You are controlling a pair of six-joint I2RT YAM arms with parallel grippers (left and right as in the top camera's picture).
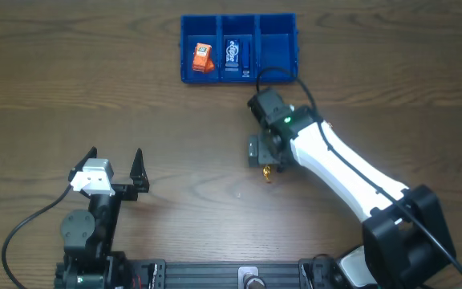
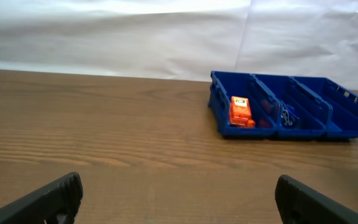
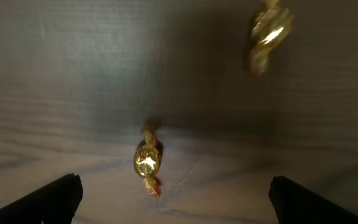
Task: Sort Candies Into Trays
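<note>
A blue three-compartment tray (image 1: 239,71) stands at the back centre of the table. Its left compartment holds an orange candy (image 1: 203,55), also seen as orange candy (image 2: 240,111); the middle one holds a blue candy (image 1: 233,54). My right gripper (image 3: 174,183) hangs open just above the wood, with a gold-wrapped candy (image 3: 147,160) lying between its fingers, untouched. A second gold candy (image 3: 268,32) lies farther off. From above, the right gripper (image 1: 265,159) is in front of the tray with a gold candy (image 1: 268,172) at its tip. My left gripper (image 1: 115,154) stands open and empty at the near left.
The tray (image 2: 294,123) has its right compartment (image 1: 277,48) empty. A black cable loops from the right arm toward the tray's front edge. Bare wood spreads across the left and middle of the table.
</note>
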